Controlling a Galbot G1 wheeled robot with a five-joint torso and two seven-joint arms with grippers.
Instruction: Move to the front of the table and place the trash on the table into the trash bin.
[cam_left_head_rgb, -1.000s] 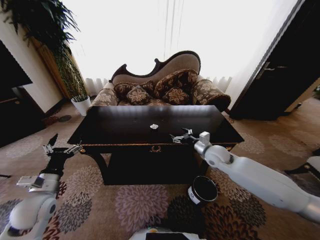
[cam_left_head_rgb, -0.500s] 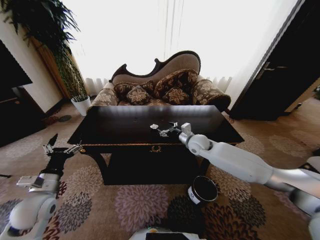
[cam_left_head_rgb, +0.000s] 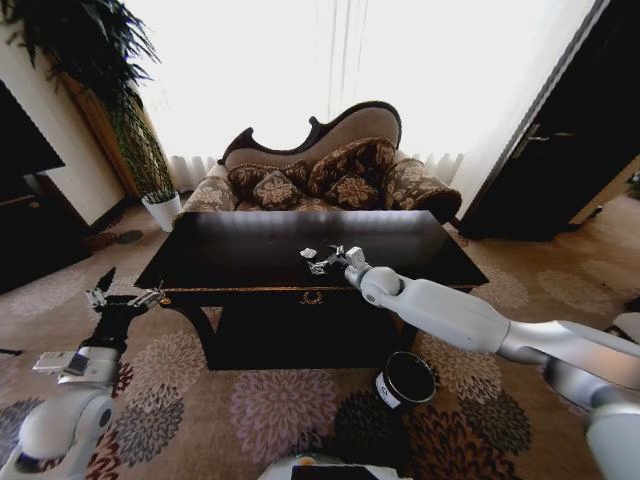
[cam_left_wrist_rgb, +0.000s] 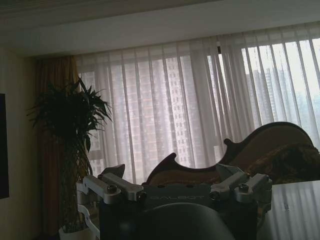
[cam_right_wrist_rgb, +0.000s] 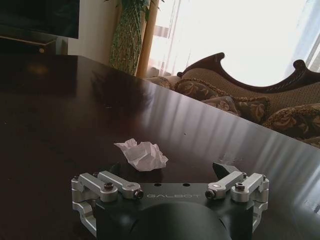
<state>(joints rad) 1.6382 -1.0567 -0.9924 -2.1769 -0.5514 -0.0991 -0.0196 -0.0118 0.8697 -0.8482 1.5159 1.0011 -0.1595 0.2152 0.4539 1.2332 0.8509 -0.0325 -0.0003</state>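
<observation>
White crumpled paper, the trash (cam_left_head_rgb: 308, 253), lies on the glossy black counter (cam_left_head_rgb: 240, 255), near its middle. The right pincer (cam_left_head_rgb: 324, 261) reaches over the counter from about 4 o'clock and hangs just beside the wad, its fingers (cam_right_wrist_rgb: 111, 185) spread wide (the paper (cam_right_wrist_rgb: 141, 154) sits between them, not touching). The left pincer (cam_left_head_rgb: 122, 296) waits low at the counter's left front corner, fingers also apart. On the carpet at 5 o'clock of the counter stands the black trash bin (cam_left_head_rgb: 405, 381).
</observation>
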